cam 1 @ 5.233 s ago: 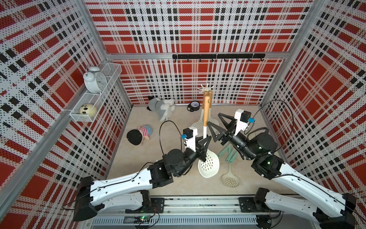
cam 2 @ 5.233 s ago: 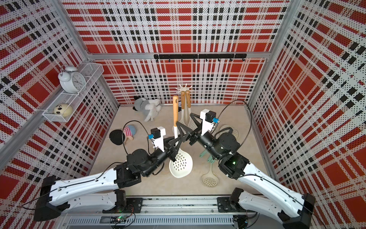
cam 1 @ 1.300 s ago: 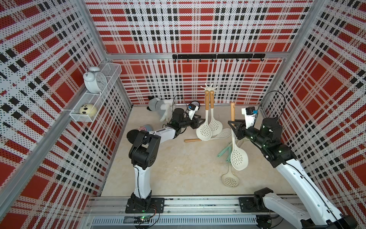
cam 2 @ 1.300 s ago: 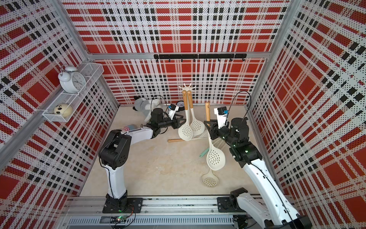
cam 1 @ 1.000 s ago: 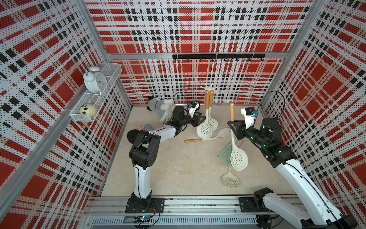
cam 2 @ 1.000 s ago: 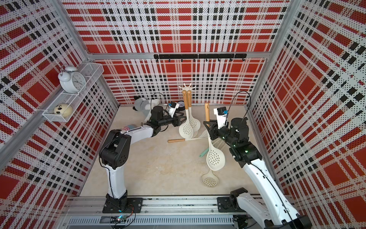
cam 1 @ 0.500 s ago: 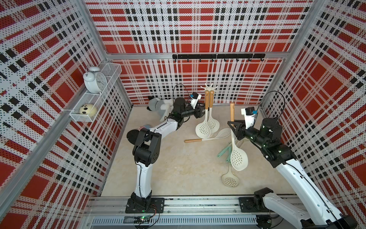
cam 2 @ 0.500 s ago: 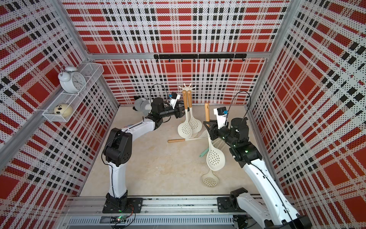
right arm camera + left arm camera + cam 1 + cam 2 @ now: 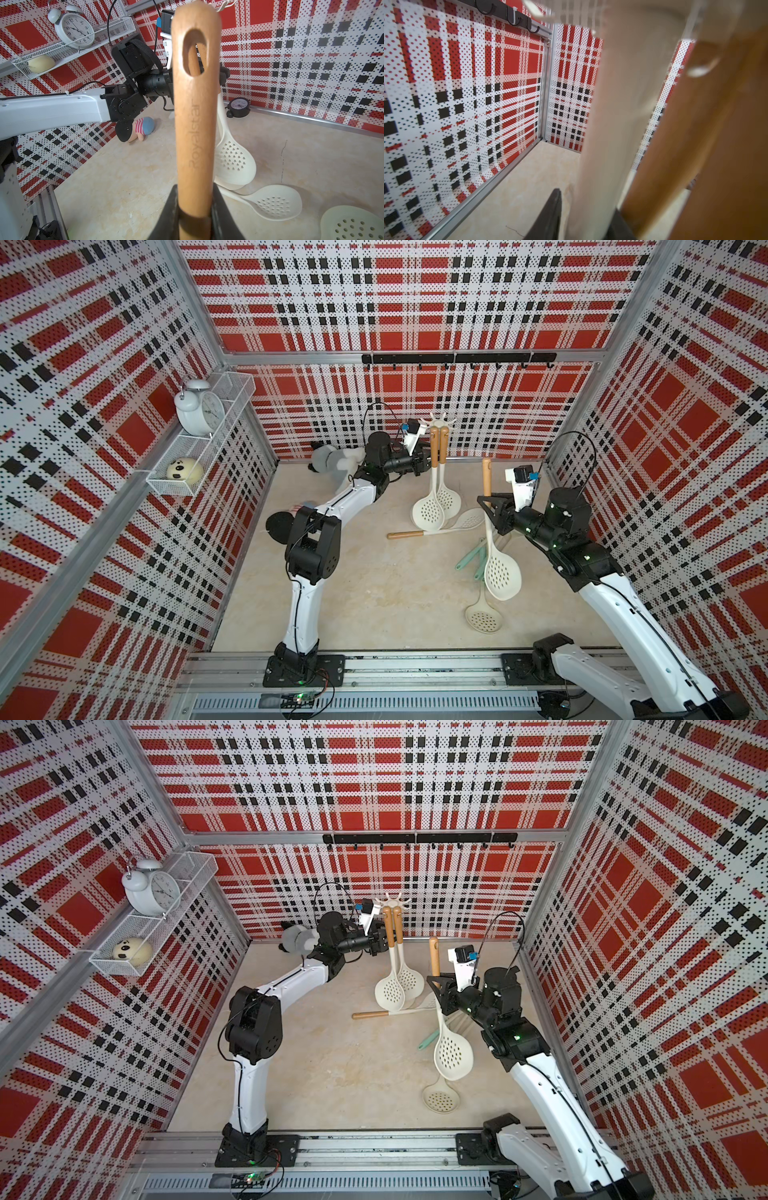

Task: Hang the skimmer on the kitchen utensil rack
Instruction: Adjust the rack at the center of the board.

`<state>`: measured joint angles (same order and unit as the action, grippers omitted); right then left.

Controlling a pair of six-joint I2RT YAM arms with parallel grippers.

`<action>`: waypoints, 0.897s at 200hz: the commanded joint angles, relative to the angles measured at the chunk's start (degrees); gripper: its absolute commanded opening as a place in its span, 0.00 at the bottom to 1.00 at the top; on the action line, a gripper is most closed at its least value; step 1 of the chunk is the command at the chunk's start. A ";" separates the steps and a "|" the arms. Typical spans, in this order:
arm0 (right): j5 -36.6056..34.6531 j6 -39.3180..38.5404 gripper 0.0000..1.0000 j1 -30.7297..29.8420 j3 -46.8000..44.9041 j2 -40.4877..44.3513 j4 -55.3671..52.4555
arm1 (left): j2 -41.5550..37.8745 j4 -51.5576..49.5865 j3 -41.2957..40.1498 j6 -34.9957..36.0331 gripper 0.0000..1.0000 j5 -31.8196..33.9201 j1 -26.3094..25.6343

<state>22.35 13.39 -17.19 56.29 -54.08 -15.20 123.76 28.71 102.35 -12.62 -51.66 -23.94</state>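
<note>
Right gripper (image 9: 195, 218) is clamped low on the wooden handle of the skimmer (image 9: 503, 572). It holds the skimmer clear of the floor with the long axis upright, bowl hanging below the jaws and the handle's hole (image 9: 195, 52) above them.

From this gripper the rack (image 9: 441, 423) stands ahead toward the back wall and off to the left, near but apart. In the right wrist view a prong of its crown shows just past the handle tip, a little above the hole. My judgement is that the hole has to go up and forward over a free prong, so the move turns on that height gap and on keeping the handle upright.

Left gripper (image 9: 428, 460) is at the rack itself, far nearer to it than the right. In the left wrist view its fingers (image 9: 550, 207) are closed around the cream pole, apparently steadying it.

Two skimmers (image 9: 430, 512) hang from the rack on the side facing the right gripper, their handles side by side below the crown, so those prongs are taken.

Below and left of the right gripper a loose skimmer (image 9: 469, 518) lies flat on the floor. Green utensils (image 9: 469, 558) lie beneath the held bowl, and a small skimmer (image 9: 484, 618) lies nearer the rail.

Far to the left, a wire shelf (image 9: 232, 385) on the side wall holds a clock (image 9: 199, 412) and a round toy (image 9: 185, 468).
</note>
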 commanded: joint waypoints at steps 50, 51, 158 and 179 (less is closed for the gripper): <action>1.19 0.59 0.00 0.62 -0.20 0.96 1.67 | -5.79 5.10 -6.18 -1.23 0.00 7.45 1.11; 1.20 0.59 0.00 0.65 -0.21 0.98 1.67 | -5.93 5.12 -6.36 -1.21 0.00 7.80 1.10; 1.30 2.23 0.00 0.74 -3.00 1.24 3.67 | -23.92 5.66 -20.24 10.23 0.00 86.35 -10.74; 1.19 2.52 0.00 0.68 -3.33 1.09 3.85 | -23.76 5.92 -19.84 8.99 0.00 101.18 -15.14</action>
<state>23.35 14.81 -17.06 53.15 -54.08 -14.31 105.25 26.28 80.68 -2.66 24.16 -34.22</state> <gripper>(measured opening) 0.224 0.226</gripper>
